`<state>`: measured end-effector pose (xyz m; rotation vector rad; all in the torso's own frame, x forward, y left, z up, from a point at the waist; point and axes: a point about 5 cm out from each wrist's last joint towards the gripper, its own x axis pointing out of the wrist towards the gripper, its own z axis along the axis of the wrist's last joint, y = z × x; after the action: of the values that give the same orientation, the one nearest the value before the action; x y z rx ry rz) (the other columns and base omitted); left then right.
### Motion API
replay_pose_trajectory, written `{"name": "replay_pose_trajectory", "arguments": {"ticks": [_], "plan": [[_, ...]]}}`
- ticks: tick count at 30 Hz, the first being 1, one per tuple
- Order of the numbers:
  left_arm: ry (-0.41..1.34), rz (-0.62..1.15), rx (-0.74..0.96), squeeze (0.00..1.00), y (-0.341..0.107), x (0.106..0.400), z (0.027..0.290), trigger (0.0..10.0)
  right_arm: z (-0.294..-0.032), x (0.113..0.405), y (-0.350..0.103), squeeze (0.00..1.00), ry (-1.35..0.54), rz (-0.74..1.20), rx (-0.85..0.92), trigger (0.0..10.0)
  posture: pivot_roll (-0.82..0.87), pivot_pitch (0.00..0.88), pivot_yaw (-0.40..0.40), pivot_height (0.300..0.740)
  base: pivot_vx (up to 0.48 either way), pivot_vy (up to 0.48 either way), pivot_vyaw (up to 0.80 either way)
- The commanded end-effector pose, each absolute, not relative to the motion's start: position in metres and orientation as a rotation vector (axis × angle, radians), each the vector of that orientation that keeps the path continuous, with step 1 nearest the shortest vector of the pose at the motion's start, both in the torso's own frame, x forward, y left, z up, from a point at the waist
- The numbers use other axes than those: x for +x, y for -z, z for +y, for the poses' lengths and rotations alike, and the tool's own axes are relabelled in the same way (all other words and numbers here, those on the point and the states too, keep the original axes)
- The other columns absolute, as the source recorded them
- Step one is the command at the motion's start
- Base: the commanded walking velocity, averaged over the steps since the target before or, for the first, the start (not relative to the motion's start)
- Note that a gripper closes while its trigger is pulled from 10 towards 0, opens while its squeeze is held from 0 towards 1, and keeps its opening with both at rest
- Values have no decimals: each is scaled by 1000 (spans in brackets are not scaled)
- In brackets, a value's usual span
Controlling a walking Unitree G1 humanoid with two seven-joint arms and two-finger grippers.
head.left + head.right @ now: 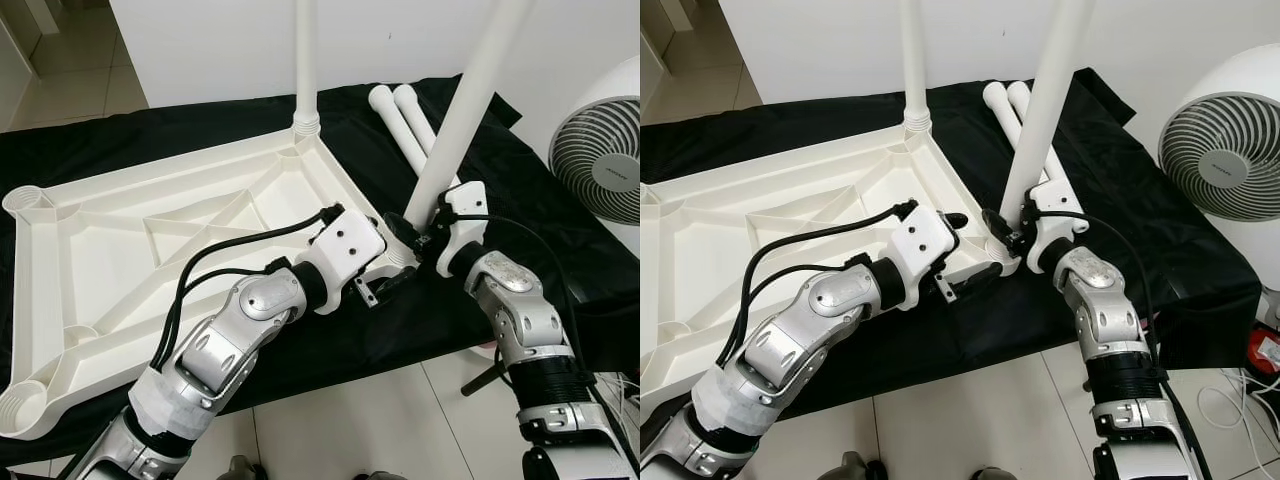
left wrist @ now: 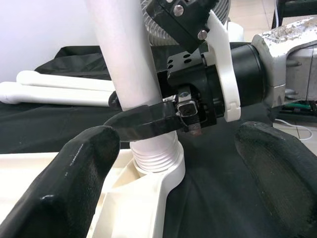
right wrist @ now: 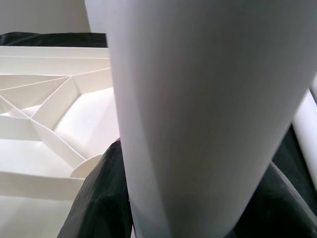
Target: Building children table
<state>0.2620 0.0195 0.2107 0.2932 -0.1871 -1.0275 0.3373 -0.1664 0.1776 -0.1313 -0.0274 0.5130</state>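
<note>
The white table top point(image 1: 110, 250) lies upside down on a black cloth. One white leg point(image 1: 306, 60) stands upright in its far right corner. A second leg point(image 1: 462, 105) leans over the near right corner socket point(image 2: 157, 161), its threaded end at the socket mouth. My right gripper point(image 1: 415, 235) is shut on this leg just above the threads, its finger point(image 2: 148, 121) wrapped round the tube. My left gripper point(image 1: 388, 264) stands open beside that corner, its fingers point(image 2: 69, 188) either side of the socket and touching nothing. Two spare legs point(image 1: 400, 120) lie on the cloth behind.
A white fan point(image 1: 600, 150) stands close on the right, beside the cloth's edge. Tiled floor point(image 1: 380, 420) lies below the cloth's near edge. Open sockets point(image 1: 25, 200) sit at the table top's left corners. A white wall is behind.
</note>
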Motion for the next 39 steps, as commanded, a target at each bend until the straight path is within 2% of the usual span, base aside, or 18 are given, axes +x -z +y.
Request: {"name": "replay_pose_trajectory", "arguments": {"ticks": [1,2,4,5,7,9,11,18,23,24,32,34,35,39], "plan": [[1095,-185,301,0,-212,258,19,10000,-175,331,-133,0,-425,169,-104,10000,-86,133,50,740,0,0,0],[1095,-185,301,0,-212,258,19,10000,-175,331,-133,0,-425,169,-104,10000,-86,133,50,740,0,0,0],[1096,-186,300,0,-212,258,19,10000,-172,335,-134,0,-223,114,-53,10000,-89,134,47,740,0,0,0],[1096,-186,300,0,-212,258,19,10000,-172,335,-134,0,-223,114,-53,10000,-89,134,47,740,0,0,0],[1097,-187,300,0,-212,258,18,10000,-166,336,-132,0,-73,89,-5,10000,-88,133,44,740,0,0,0],[1097,-187,300,0,-212,258,18,10000,-163,335,-131,0,-41,83,2,10000,-88,133,44,740,0,0,0],[1095,-189,300,0,-212,258,17,10000,-148,333,-128,0,15,74,12,10000,-86,128,39,740,0,0,0],[1094,-191,296,0,-212,258,16,10000,-123,332,-134,0,93,17,36,10000,-86,120,29,740,0,0,0],[1095,-193,293,0,-212,258,15,10000,-112,334,-138,0,29,-1,46,10000,-83,114,21,740,0,0,0],[1094,-193,291,0,-212,258,14,10000,-111,335,-140,1000,19,-12,54,10000,-85,111,18,740,0,0,0],[1090,-189,287,0,-211,258,14,10000,-117,335,-145,1000,-12,-59,77,10000,-87,106,16,740,0,0,0],[1087,-184,287,0,-210,259,14,10000,-122,336,-149,1000,-51,-84,95,10000,-89,101,17,740,0,0,0],[1082,-178,287,0,-210,260,15,10000,-133,337,-158,1000,-106,-141,92,10000,-91,100,19,740,0,0,0],[1081,-176,292,0,-210,262,16,10000,-143,340,-164,1000,-135,-164,76,10000,-92,102,19,740,0,0,0]]}}
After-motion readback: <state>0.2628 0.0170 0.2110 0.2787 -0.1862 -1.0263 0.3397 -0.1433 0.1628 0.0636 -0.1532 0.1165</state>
